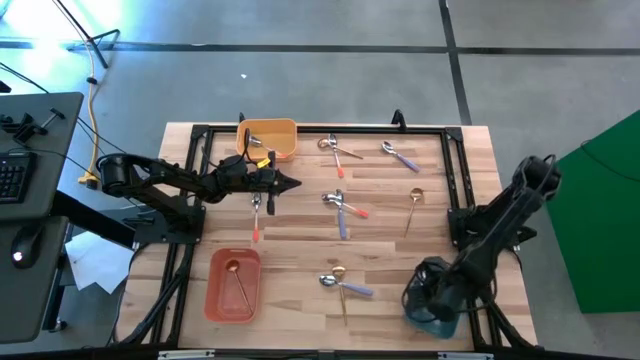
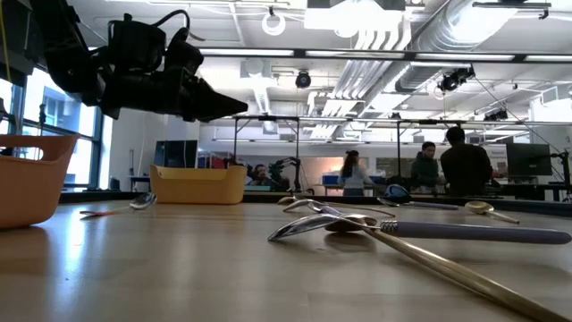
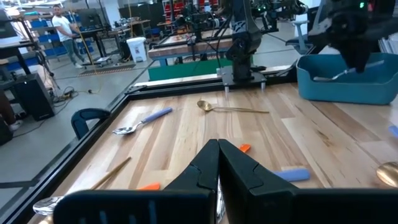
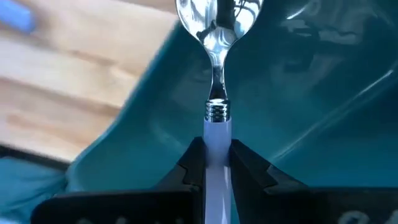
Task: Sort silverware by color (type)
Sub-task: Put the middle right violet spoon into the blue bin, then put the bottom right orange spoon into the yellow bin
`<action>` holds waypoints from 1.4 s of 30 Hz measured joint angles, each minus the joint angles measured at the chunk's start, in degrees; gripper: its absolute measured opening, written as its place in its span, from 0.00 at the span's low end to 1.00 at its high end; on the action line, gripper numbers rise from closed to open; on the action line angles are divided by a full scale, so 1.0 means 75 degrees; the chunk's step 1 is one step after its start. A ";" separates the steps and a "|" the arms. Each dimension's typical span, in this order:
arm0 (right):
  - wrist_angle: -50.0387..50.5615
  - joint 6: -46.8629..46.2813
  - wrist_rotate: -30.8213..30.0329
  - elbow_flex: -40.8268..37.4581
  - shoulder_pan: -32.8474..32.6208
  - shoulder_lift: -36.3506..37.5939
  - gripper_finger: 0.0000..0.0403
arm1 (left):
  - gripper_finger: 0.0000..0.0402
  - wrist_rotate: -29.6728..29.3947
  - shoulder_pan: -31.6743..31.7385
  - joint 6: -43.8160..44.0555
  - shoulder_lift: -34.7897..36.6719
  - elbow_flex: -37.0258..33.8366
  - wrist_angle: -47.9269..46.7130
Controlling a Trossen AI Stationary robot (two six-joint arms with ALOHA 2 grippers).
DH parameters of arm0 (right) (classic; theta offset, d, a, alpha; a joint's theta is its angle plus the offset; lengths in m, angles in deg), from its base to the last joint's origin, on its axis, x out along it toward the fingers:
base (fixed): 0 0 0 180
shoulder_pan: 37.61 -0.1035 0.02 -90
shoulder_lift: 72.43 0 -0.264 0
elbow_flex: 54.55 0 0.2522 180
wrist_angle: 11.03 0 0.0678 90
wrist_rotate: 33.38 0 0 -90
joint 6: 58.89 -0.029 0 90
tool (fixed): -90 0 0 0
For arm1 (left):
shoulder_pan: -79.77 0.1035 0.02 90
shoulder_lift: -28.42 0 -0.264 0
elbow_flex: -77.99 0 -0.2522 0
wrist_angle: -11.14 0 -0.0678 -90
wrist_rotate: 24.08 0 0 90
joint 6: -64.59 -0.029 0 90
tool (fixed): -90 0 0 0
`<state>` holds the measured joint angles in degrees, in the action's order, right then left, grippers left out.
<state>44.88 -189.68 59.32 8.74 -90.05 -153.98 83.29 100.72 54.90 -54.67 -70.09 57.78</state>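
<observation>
A silver spoon with a pale blue-purple handle [image 4: 216, 74] is clamped by its handle between the fingers of the right gripper [image 4: 216, 163], with its bowl held inside the teal plastic bin [image 1: 432, 318] at the near right corner of the wooden counter [image 1: 300, 230]. In the right wrist view the spoon's bowl is seen against the bin's teal wall [image 4: 298, 93].

The left gripper [image 1: 290, 183] is held above the counter near the orange-yellow plastic bin [image 1: 268, 139], its fingers pressed fully together with nothing between them. Just beside it, a silver spoon with a red-orange handle [image 1: 256, 215] is laid on the wood.

A gold spoon [image 1: 238, 282] is seen lying inside the red-orange plastic bin [image 1: 232, 285] at the near left. The remaining silverware is scattered over the middle and far side of the counter: a spoon with a red-orange handle [image 1: 340, 150] and one with a blue-purple handle [image 1: 400, 155] near the far edge, a gold spoon [image 1: 412, 208] to the right, a crossed pair [image 1: 342, 208] in the middle, and a gold spoon crossed with a blue-handled one [image 1: 340, 283] near the front edge.

People [image 2: 451, 165] are seen standing in the room beyond the counter.
</observation>
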 joint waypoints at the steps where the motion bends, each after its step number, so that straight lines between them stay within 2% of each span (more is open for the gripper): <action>1: -0.0013 -0.0044 0.0086 -0.0041 0.0025 -0.0049 0.08 | 0.00 -0.0001 0.0000 0.0006 0.0003 0.0000 -0.0003; 9: -0.0237 -0.0131 0.0336 -0.0115 0.0036 -0.0129 0.08 | 0.00 -0.0004 0.0002 0.0179 0.0003 0.0000 -0.0015; 16: -0.0271 -0.0336 0.0999 -0.0115 0.0235 -0.0126 0.08 | 0.00 -0.0007 0.0000 0.0204 0.0003 0.0000 -0.0012; 22: 0.0009 -0.0332 0.1019 -0.0115 0.0257 -0.0126 0.09 | 0.00 -0.0007 0.0000 0.0204 0.0003 0.0000 -0.0012; 25: 0.0244 -0.0275 0.1021 -0.0115 0.0258 -0.0123 0.14 | 0.00 -0.0007 0.0000 0.0204 0.0003 0.0000 -0.0012; 31: 0.0286 -0.0224 0.1129 -0.0115 0.0293 -0.0123 0.31 | 0.00 -0.0007 0.0000 0.0204 0.0003 0.0000 -0.0012; 34: 0.0198 -0.0054 0.1323 -0.0081 0.0293 -0.0121 0.35 | 0.00 -0.0007 0.0000 0.0204 0.0003 0.0000 -0.0012; 38: 0.0922 0.0296 0.1157 0.0325 0.0293 -0.0117 0.28 | 0.00 -0.0007 0.0003 0.0204 0.0003 0.0000 -0.0012; 42: 0.2177 0.0331 0.0866 0.0575 0.0322 -0.0112 0.09 | 0.00 -0.0011 0.0000 0.0204 0.0003 0.0006 -0.0012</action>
<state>61.21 -187.20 65.82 13.06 -87.63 -154.82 83.21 100.72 56.43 -54.64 -70.05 57.70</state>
